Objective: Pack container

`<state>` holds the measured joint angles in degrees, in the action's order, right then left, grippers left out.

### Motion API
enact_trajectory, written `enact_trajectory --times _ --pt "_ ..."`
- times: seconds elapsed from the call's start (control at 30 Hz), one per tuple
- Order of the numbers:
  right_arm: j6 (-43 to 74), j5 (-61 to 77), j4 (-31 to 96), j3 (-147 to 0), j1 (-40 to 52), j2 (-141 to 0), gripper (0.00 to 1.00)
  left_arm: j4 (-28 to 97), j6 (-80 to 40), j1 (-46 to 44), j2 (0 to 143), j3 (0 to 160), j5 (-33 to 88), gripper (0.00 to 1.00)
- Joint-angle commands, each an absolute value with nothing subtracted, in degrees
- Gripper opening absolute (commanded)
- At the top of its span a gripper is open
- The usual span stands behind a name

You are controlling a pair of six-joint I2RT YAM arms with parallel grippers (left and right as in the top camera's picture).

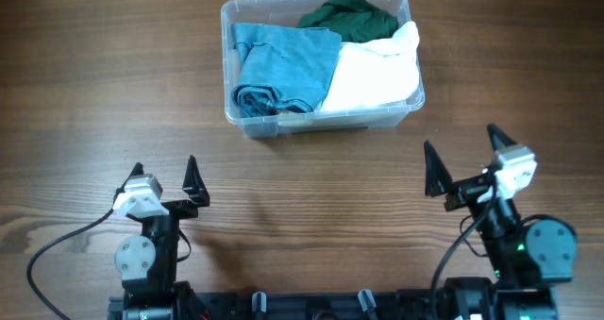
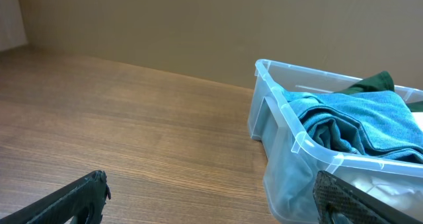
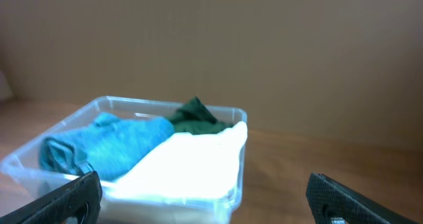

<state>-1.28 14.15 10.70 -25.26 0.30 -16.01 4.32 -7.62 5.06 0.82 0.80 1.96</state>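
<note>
Looks basically packed: the container [image 1: 330, 124] sits at the far side of the bench [image 1: 94, 93], holding a blue cloth [image 1: 283, 65], white cloth [image 1: 376, 75] and green cloth [image 1: 349, 13]. The left gripper [image 1: 164, 169] and right gripper [image 1: 461, 141] both gape empty, well apart from it. Probably finished.

In the container [image 1: 283, 126], left cloth [image 1: 283, 65] and right cloth [image 1: 377, 70] lie side by side, back cloth [image 1: 354, 13] behind; left gripper [image 1: 165, 174] and right gripper [image 1: 462, 150] stand before it.

Wooden table [image 1: 94, 93], grain running left to right, bearing one clear container [image 1: 321, 122] toward its far side, centre-right.
</note>
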Motion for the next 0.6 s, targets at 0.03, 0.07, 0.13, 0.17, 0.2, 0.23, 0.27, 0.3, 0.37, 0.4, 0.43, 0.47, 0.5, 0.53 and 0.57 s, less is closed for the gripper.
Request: enact_trajectory --times 0.03,0.07,0.13,0.17,0.2,0.23,0.27,0.3,0.37,0.4,0.43,0.47,0.5,0.53,0.57 --pt "-2.9 15.5 7.4 -17.0 -0.6 -10.9 1.0 4.3 -7.7 5.5 0.4 0.3 1.4 1.0" --pt "-2.9 15.5 6.2 -15.2 -0.6 -10.2 1.0 4.3 -7.7 5.5 0.4 0.3 1.4 1.0" --pt "-3.0 15.5 3.6 -11.8 -0.6 -9.0 1.0 4.3 -7.7 5.5 0.4 0.3 1.4 1.0" --pt "-3.0 15.5 2.0 -9.8 -0.6 -8.2 1.0 4.3 -7.7 5.5 0.4 0.3 1.4 1.0" --pt "-3.0 15.5 0.8 -8.3 -0.6 -7.5 1.0 4.3 -7.7 5.5 0.4 0.3 1.5 1.0" --pt "-3.0 15.5 0.1 -7.4 -0.6 -7.1 1.0 4.3 -7.7 5.5 0.4 0.3 1.4 1.0" --pt "-2.9 15.5 -0.4 -6.3 -0.6 -6.5 1.0 4.3 -7.7 5.5 0.4 0.3 1.4 1.0" --pt "-2.9 15.5 -0.4 -5.7 -0.6 -6.2 1.0 4.3 -7.7 5.5 0.4 0.3 1.4 1.0" --pt "-3.0 15.5 -0.4 -5.3 -0.6 -6.1 1.0 4.3 -7.7 5.5 0.4 0.3 1.4 1.0" --pt "-3.0 14.9 -0.4 -5.2 -0.6 -6.1 1.0 4.3 -7.7 5.5 0.4 0.3 1.4 1.0" --pt "-3.0 14.6 -0.4 -5.2 -0.6 -6.1 1.0 4.3 -7.7 5.5 0.4 0.3 1.4 1.0" --pt "-3.0 14.1 -0.3 -5.2 -0.6 -6.1 1.0 4.3 -7.7 5.5 0.4 0.3 1.4 1.0" --pt "-3.1 13.5 -0.4 -5.1 -0.6 -6.1 1.0 4.3 -7.7 5.5 0.4 0.3 1.4 1.0" --pt "-3.1 13.2 -0.4 -5.1 -0.6 -6.1 1.0 4.3 -7.7 5.5 0.4 0.3 1.4 1.0" --pt "-3.3 12.9 -0.4 -4.9 -0.6 -6.1 1.0 4.3 -7.7 5.5 0.4 0.3 1.4 1.0"
